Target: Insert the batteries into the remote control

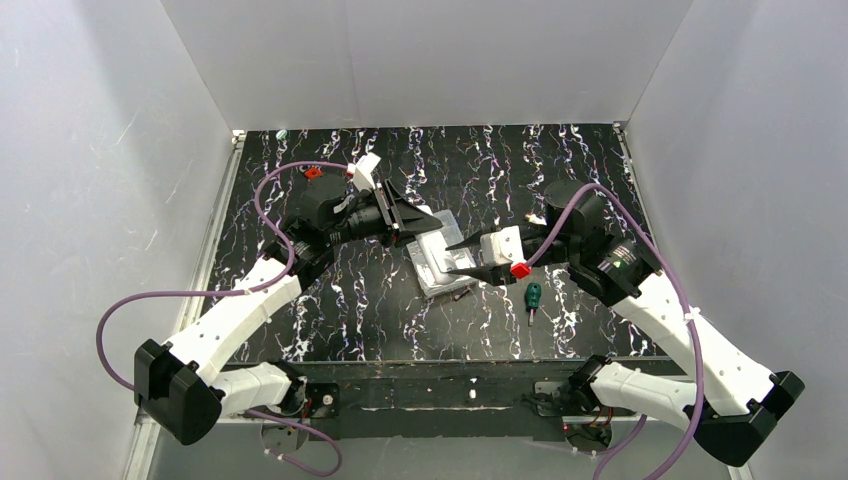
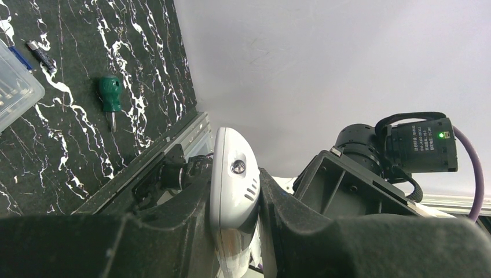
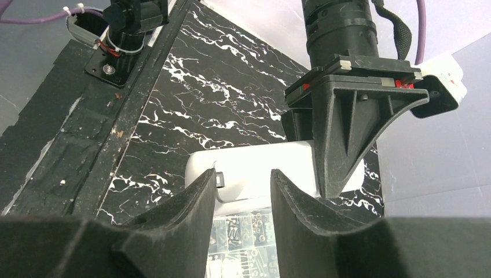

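Left gripper (image 2: 234, 202) clamps remote control (image 2: 231, 152) over clear box (image 1: 447, 278).

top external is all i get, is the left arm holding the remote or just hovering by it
Observer: Holding it. The left wrist view shows the left fingers clamped on the white remote control, seen edge-on.
Operator: and the right fingers, shut or open
Observer: Open and empty; the right wrist view shows the right fingers apart, tips near the remote's edge.
Operator: whats the pale slab by those tips
Observer: The white remote control, held by the left gripper.
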